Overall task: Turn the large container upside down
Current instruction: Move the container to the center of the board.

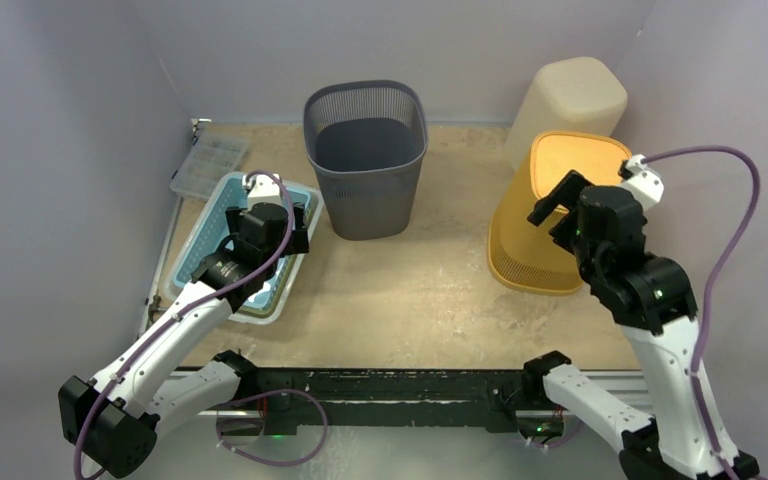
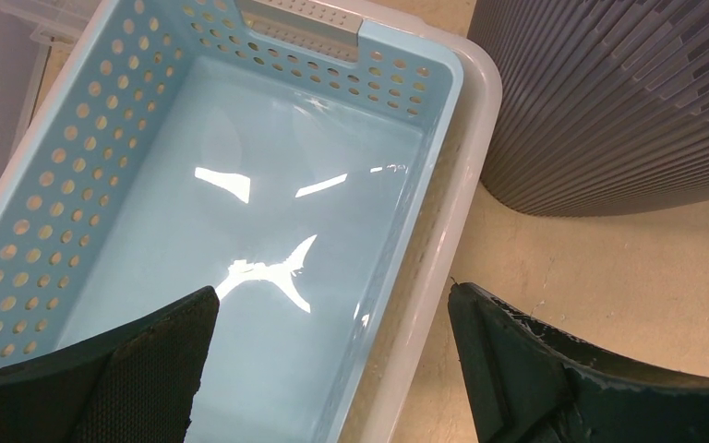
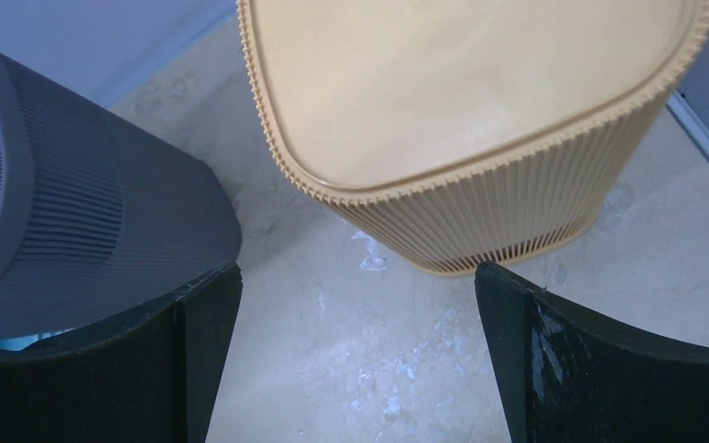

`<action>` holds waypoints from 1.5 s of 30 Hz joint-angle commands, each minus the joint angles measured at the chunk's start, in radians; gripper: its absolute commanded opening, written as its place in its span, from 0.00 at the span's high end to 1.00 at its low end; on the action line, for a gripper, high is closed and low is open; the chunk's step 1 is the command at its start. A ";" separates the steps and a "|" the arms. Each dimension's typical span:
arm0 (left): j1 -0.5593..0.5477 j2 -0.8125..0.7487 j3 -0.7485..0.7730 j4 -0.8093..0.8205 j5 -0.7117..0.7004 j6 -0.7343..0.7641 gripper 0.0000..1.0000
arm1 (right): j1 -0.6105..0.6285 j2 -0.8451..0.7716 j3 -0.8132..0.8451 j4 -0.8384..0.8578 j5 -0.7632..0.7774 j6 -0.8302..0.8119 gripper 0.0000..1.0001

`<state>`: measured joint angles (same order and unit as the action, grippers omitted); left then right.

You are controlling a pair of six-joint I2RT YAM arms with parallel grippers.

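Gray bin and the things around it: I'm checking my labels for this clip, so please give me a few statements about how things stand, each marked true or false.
1. The gray bin stands upright with its mouth facing up. True.
2. The yellow basket stands mouth up. False: it is upside down, with its closed base on top.
3. The left gripper is open near the blue basket. True.
4. The right gripper is shut on the yellow basket. False: it is open and holds nothing.
5. The blue basket sits inside the gray bin. False: it sits in a white tray beside the bin.
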<state>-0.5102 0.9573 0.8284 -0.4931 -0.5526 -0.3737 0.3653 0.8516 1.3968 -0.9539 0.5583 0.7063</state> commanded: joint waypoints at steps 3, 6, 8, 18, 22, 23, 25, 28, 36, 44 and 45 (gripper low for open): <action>0.009 -0.010 0.021 0.026 0.008 0.012 0.06 | -0.001 0.133 0.030 -0.028 0.034 0.088 0.01; 0.009 -0.023 0.016 0.027 -0.001 0.010 0.06 | -0.009 0.108 -0.009 -0.007 0.041 0.107 0.01; 0.008 -0.025 0.014 0.031 0.003 0.012 0.06 | -0.014 0.091 -0.030 0.002 0.039 0.118 0.01; 0.009 -0.021 0.017 0.030 0.025 0.012 0.06 | -0.075 0.099 -0.048 0.060 0.065 0.067 0.01; 0.008 -0.023 0.015 0.030 0.025 0.011 0.06 | -0.155 0.134 -0.050 0.128 0.005 -0.009 0.01; 0.009 -0.023 0.016 0.029 0.026 0.011 0.06 | -0.186 0.144 -0.052 0.146 -0.013 -0.031 0.01; 0.009 -0.022 0.016 0.029 0.028 0.012 0.06 | -0.267 0.163 -0.055 0.184 -0.063 -0.080 0.01; 0.009 -0.023 0.015 0.030 0.028 0.011 0.06 | -0.425 0.181 -0.060 0.258 -0.192 -0.170 0.01; 0.008 -0.009 0.016 0.031 0.028 0.013 0.06 | -0.588 0.274 -0.043 0.340 -0.303 -0.273 0.02; 0.008 0.007 0.016 0.030 0.025 0.012 0.06 | -0.639 0.273 0.016 0.330 -0.320 -0.301 0.03; 0.008 0.007 0.015 0.030 0.026 0.012 0.06 | -0.639 0.253 0.025 0.325 -0.322 -0.308 0.03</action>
<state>-0.5102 0.9588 0.8284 -0.4873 -0.5278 -0.3737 -0.2680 1.1561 1.3640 -0.6205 0.2684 0.4633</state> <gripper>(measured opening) 0.942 0.972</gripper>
